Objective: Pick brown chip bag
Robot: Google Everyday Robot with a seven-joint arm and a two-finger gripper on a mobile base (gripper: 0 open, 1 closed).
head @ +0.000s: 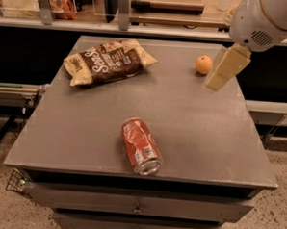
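The brown chip bag (108, 61) lies flat at the far left of the grey table (196, 124), with a dark brown centre, white script and tan ends. My gripper (225, 68) hangs from the white arm (266, 19) at the upper right, above the table's far right part. It is just right of a small orange (203, 64) and well to the right of the bag. It holds nothing that I can see.
A dented red soda can (141, 146) lies on its side near the table's front edge. Drawers sit below the tabletop. A shelf with posts and an orange-red bag (61, 1) runs behind the table.
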